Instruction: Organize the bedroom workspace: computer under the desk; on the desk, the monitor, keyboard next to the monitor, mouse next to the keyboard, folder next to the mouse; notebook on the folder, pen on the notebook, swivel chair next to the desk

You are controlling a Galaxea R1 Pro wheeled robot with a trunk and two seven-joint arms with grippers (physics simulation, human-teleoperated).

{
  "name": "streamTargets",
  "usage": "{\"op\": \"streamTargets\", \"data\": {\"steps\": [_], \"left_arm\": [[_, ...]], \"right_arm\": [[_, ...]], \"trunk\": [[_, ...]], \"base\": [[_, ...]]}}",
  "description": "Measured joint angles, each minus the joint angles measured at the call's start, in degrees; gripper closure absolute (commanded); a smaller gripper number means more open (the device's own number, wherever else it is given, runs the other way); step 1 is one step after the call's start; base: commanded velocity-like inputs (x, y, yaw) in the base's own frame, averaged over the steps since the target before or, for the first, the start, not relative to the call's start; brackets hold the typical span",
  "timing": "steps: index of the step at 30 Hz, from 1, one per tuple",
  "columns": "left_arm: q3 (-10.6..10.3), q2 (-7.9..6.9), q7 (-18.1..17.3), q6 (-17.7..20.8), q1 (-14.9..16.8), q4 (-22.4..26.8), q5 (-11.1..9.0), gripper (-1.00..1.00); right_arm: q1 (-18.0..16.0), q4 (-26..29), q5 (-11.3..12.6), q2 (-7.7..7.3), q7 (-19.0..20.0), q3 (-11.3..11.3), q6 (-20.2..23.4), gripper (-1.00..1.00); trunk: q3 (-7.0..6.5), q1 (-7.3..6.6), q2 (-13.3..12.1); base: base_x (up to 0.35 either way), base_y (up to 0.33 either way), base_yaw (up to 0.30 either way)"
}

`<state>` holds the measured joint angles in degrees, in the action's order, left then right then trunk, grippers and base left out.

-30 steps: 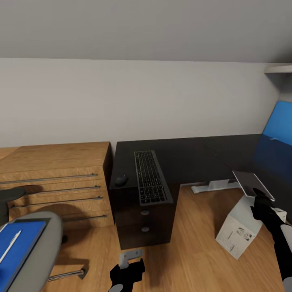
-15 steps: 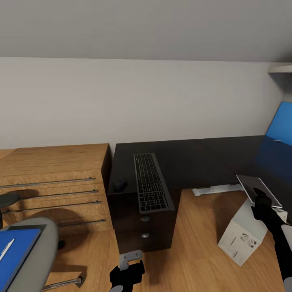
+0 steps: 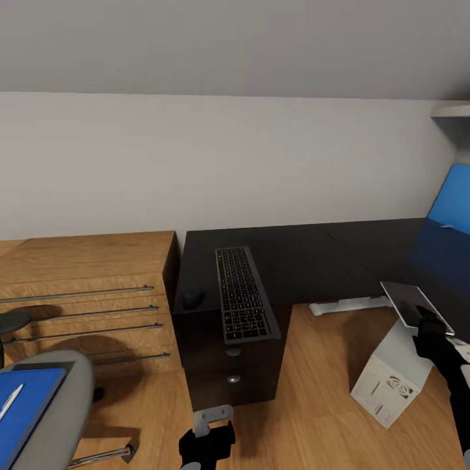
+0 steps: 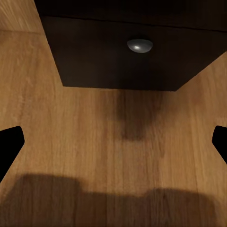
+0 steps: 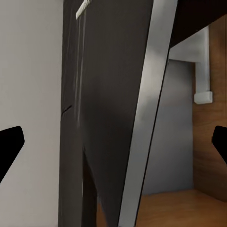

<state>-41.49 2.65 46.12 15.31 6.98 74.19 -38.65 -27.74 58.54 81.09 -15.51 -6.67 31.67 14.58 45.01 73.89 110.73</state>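
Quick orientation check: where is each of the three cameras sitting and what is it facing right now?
Head view: on the head, looking down at the desk, keyboard, mouse and chair; left gripper and right gripper show.
Left wrist view: near the left gripper, facing the floor and a drawer knob; dark fingertips at the edges.
Right wrist view: near the right gripper, facing a dark panel.
Shared: head and left wrist views both show the drawer front and floor.

**Right wrist: dark slab, pale edge**

You are looking along the right gripper (image 5: 113, 144), its two black fingertips (image 5: 10, 146) showing at opposite borders, spread wide with nothing between them. A dark panel (image 5: 111, 85) with a pale grey edge (image 5: 149, 118) is crossing your view. A white bracket (image 5: 203, 71) and wooden floor (image 5: 189, 208) are showing beyond it.
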Motion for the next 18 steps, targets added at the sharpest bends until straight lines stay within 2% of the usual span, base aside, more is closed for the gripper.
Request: {"op": "streamTargets", "data": {"steps": [13, 14, 18], "left_arm": [[-0.1, 0.0, 0.0, 0.0, 0.0, 0.0, 0.0, -1.0], [-0.1, 0.0, 0.0, 0.0, 0.0, 0.0, 0.0, -1.0], [-0.1, 0.0, 0.0, 0.0, 0.0, 0.0, 0.0, -1.0]], "right_arm": [[0.0, -0.7, 0.0, -0.06, 0.0, 0.0, -0.1, -1.0], [0.0, -0.7, 0.0, -0.06, 0.0, 0.0, 0.0, 1.0], [0.0, -0.6, 0.0, -0.06, 0.0, 0.0, 0.0, 1.0]], "trunk": [[0.0, 0.0, 0.0], [0.0, 0.0, 0.0], [0.0, 0.0, 0.0]], "base": [[0.0, 0.0, 0.0], [0.0, 0.0, 0.0], [0.0, 0.0, 0.0]]}}
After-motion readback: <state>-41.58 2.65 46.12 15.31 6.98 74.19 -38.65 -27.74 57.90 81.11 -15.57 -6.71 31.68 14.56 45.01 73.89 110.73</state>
